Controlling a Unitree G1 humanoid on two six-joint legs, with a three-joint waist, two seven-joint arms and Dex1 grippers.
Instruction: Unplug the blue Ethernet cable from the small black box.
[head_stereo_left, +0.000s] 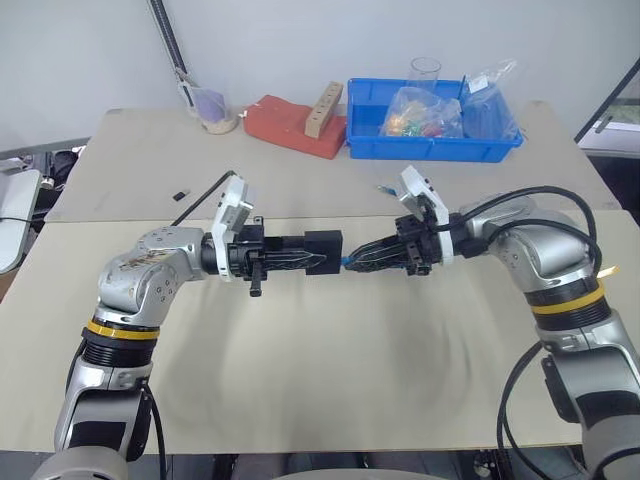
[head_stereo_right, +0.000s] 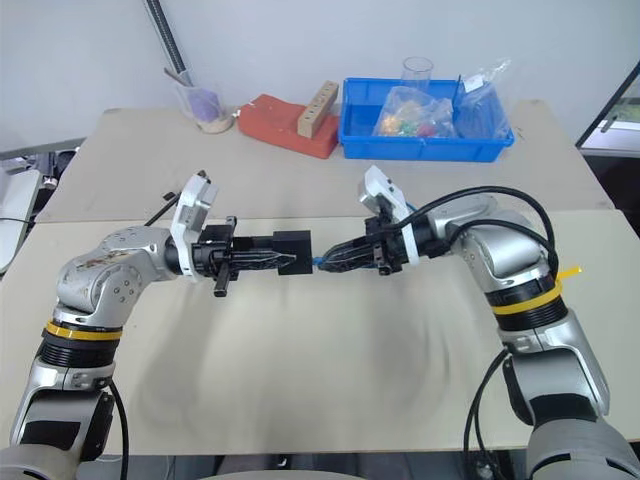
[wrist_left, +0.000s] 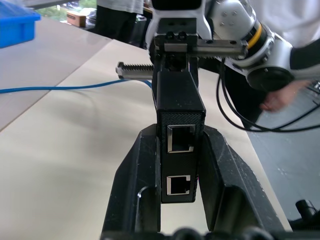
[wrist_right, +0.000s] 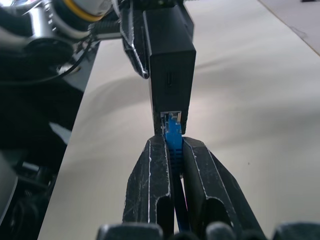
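— Black box first? Where?
— Small black box (head_stereo_left: 323, 246), up off the beige worktop (head_stereo_left: 330, 360), mid-air between both arms. Pinched in the left gripper (head_stereo_left: 312, 256), jaws pressed against its two sides. Two open ports facing the left wrist camera.
— And on the far side of it?
— Blue Ethernet cable (wrist_right: 173, 136), plug seated in the port on the box's other face. Not yet out.
— Held?
— Yes. Right gripper (wrist_right: 172, 150) clamped on the blue boot just behind the plug, jaws squeezed together around it, tips nearly touching the box.
— Rest of the cord?
— Trailing back across the worktop behind the right wrist, seen as a thin blue line in the left wrist view.
— Anything further right or behind?
— Red block (head_stereo_left: 295, 125) and blue bin (head_stereo_left: 430, 140) at the worktop's back edge, well apart from both arms.
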